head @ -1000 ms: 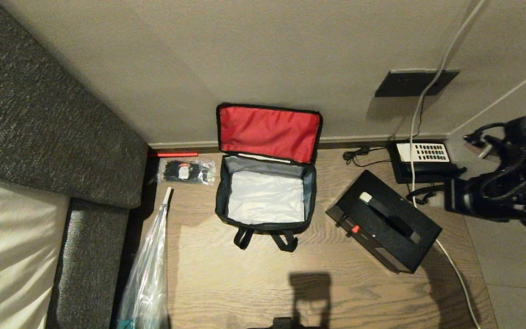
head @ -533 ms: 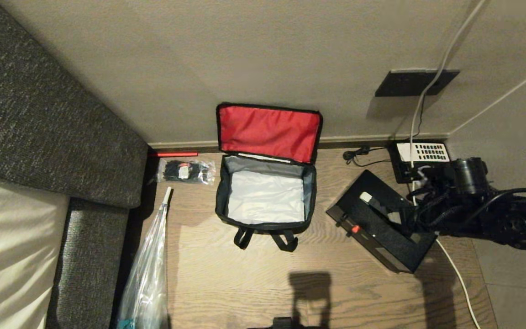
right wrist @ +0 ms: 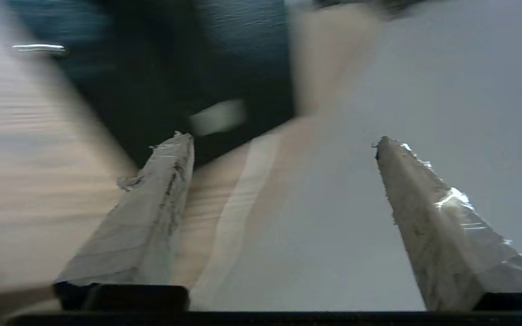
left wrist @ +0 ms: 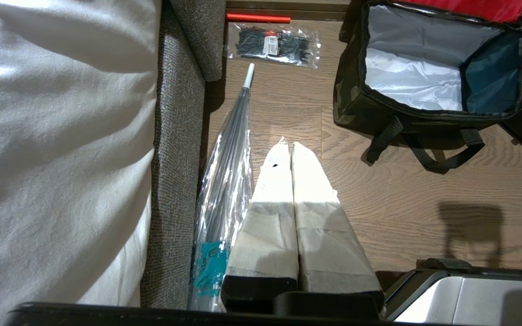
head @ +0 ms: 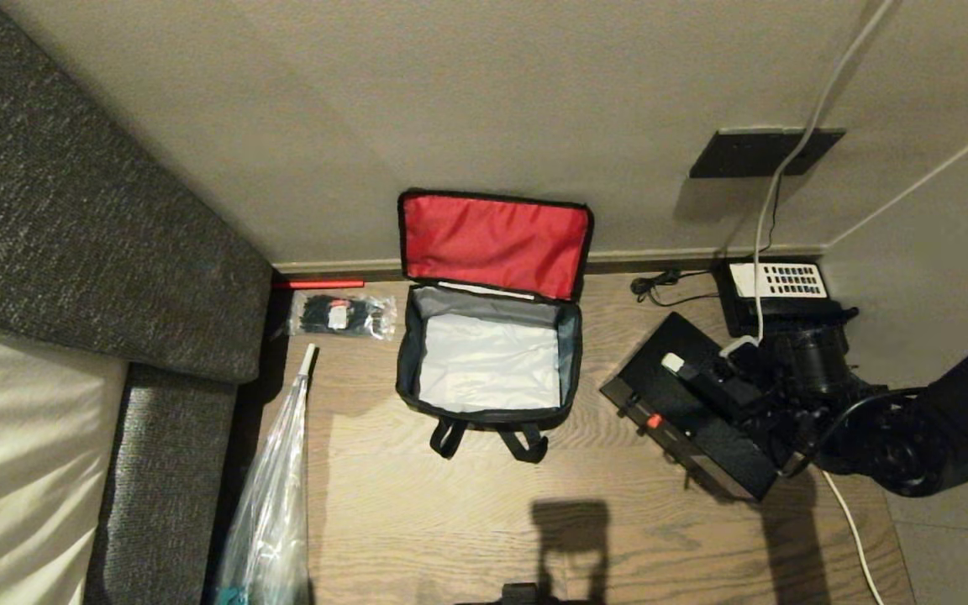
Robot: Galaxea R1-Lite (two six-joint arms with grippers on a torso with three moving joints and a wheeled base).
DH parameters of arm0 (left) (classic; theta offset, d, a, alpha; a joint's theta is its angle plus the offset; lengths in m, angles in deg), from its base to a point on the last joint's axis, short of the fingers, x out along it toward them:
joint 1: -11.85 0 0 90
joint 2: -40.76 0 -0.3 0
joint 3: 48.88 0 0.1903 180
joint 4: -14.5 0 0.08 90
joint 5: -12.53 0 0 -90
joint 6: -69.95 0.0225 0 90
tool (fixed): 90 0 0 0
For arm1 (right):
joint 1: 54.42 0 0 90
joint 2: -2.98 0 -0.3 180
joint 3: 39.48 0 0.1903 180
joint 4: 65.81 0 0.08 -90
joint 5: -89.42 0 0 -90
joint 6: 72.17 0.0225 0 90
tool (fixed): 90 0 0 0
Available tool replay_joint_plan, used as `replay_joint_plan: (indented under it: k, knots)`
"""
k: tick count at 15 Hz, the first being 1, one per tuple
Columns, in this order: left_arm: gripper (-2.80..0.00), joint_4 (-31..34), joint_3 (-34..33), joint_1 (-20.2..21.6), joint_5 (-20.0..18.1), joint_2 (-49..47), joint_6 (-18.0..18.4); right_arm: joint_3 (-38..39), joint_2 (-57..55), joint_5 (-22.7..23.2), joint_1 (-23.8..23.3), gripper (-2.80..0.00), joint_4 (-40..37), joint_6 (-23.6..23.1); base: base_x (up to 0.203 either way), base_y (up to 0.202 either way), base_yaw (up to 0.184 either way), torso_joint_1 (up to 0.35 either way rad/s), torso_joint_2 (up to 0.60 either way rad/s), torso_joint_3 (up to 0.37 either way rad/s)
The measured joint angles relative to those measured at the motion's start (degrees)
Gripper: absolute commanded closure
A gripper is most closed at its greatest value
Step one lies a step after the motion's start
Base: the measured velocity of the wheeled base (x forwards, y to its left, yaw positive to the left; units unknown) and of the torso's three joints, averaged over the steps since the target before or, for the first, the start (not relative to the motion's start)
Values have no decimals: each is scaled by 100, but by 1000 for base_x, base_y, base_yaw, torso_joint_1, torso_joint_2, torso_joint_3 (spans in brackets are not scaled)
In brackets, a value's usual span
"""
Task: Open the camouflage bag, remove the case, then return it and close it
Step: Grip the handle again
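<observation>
The camouflage bag stands open on the wooden floor against the wall, its red lid flipped up and its grey inside empty. In the left wrist view the camouflage bag shows its patterned side and black strap handles. The black case lies flat on the floor just right of the bag. My right gripper hovers over the case's right end; in its wrist view the right gripper is open with nothing between the fingers, the dark case just beyond them. My left gripper is parked, shut and empty, over bare floor.
A black telephone sits by the wall behind the case. A white cable runs past the case's right side. A clear packet of black ties and a plastic-wrapped umbrella lie left of the bag, beside the grey sofa.
The right arm has swung down and leftward from the right edge to over the case's right end, and its gripper has gone from shut to open. Bag and case stayed put.
</observation>
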Motion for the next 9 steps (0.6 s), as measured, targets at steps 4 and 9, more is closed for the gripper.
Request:
replay_joint_plan:
  k: [4,9]
  knots:
    - [0,-1,0,-1,0,0,1,32,-730,-820,296,-280,1838,-1192,0,0,0,0,0,0]
    - [0,-2,0,2,2,0,-1,-113,-1294,-1487,478,-280,3000,-2167,0,0,0,0,0,0]
